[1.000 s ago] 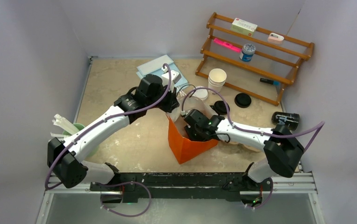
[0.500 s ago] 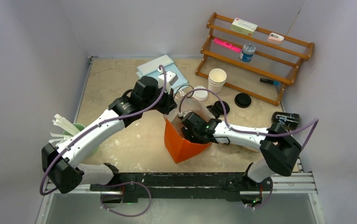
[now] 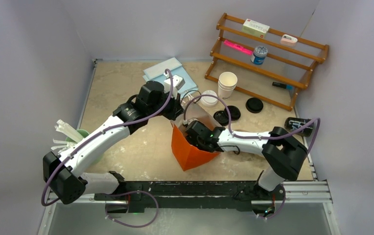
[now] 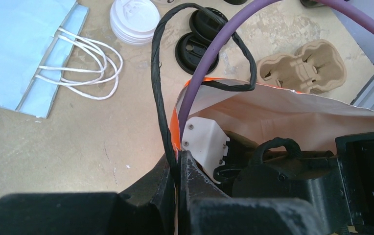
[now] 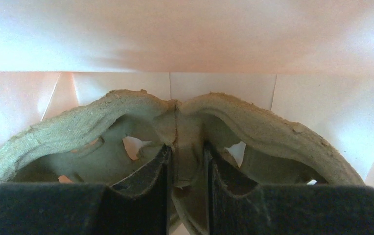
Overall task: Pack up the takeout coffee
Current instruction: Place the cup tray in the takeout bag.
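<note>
An orange paper bag [image 3: 187, 154] stands open at mid-table. My left gripper [image 4: 179, 157] is shut on its rim and black twisted handle [image 4: 156, 83], holding the mouth wide. Inside the bag my right gripper [image 5: 187, 164] is shut on the middle rib of a brown pulp carrier [image 5: 102, 122], close to the bag's pale inner wall [image 5: 185, 39]. Of the takeout coffee, one black cup [image 3: 300, 125] lies on its side at the far right. Black lids [image 3: 254, 105] [image 3: 227, 115] rest on the table behind the bag.
Another pulp carrier [image 4: 302, 66] lies right of the bag. Stacked white cups [image 3: 227, 83], white lids [image 4: 135, 19] and a flat blue bag [image 4: 18, 49] sit behind. A wooden rack [image 3: 268, 58] fills the back right. A green cup [image 3: 80, 134] stands at the left.
My right arm has pushed left and further into the bag with the carrier. The bag and my left gripper have shifted slightly left with it.
</note>
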Controlling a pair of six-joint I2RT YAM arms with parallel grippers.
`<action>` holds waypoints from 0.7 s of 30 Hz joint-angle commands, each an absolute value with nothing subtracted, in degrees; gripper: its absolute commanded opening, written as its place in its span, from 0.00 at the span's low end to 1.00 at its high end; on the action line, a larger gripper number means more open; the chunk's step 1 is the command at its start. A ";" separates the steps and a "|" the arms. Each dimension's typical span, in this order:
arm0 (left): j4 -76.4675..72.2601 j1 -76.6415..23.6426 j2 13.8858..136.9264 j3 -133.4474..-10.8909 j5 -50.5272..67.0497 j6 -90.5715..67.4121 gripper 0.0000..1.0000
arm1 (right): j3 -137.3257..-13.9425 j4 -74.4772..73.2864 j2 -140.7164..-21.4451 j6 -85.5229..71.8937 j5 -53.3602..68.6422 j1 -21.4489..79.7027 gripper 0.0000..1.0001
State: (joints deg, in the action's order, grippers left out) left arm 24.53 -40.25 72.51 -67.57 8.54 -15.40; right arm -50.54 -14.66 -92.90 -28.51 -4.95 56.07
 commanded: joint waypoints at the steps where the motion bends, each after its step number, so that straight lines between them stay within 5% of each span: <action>1: 19.01 -40.28 68.93 -68.20 10.38 -15.04 0.00 | -46.77 -15.91 -100.54 -29.92 -6.38 55.51 0.19; 11: 19.77 -40.26 68.86 -68.56 10.05 -14.59 0.00 | -48.16 -19.79 -96.88 -30.27 -8.85 55.50 0.33; 16: 20.12 -40.28 68.77 -68.81 10.33 -14.37 0.00 | -54.07 -27.41 -89.32 -30.04 -11.44 55.52 0.56; 21: 20.37 -40.25 68.99 -68.91 11.00 -14.17 0.00 | -62.55 -33.27 -83.10 -28.82 -13.21 55.50 0.97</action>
